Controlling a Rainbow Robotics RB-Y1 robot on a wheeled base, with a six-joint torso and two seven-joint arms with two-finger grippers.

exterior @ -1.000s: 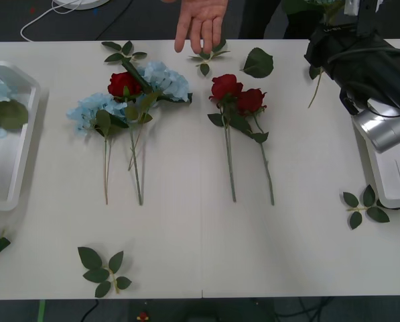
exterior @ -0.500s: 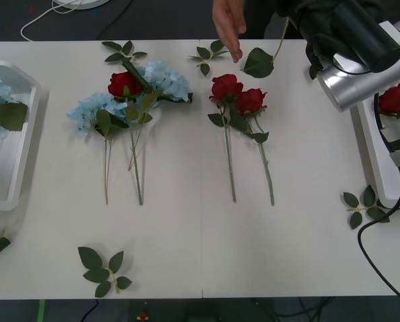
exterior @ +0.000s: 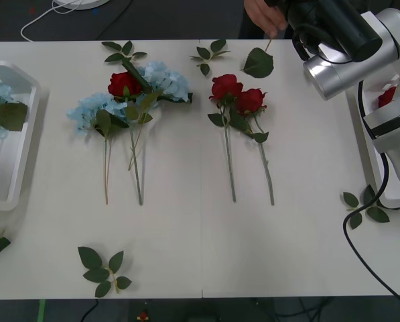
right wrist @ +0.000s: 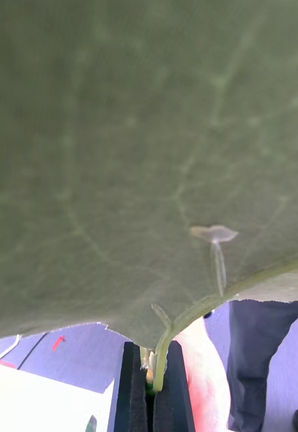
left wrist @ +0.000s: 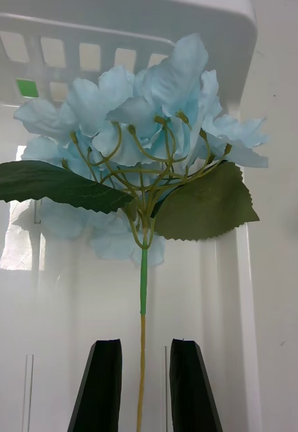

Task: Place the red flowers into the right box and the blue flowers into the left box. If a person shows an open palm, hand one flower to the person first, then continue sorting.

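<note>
Black flat right fingers (right wrist: 149, 391) tight on thin green stem (right wrist: 161, 361) — perhaps a blue flower's.

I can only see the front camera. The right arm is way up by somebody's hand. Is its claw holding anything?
Observer: Yes. The right claw is shut on a thin green stem. A big leaf hides the bloom.
Operator: How close is the hand?
Observer: The hand is right beside the claw. I cannot tell whether it touches the stem.
Operator: And where's the left claw?
Observer: The left claw is open over the left box. A blue flower lies in the box, with one finger on each side of its stem.
</note>
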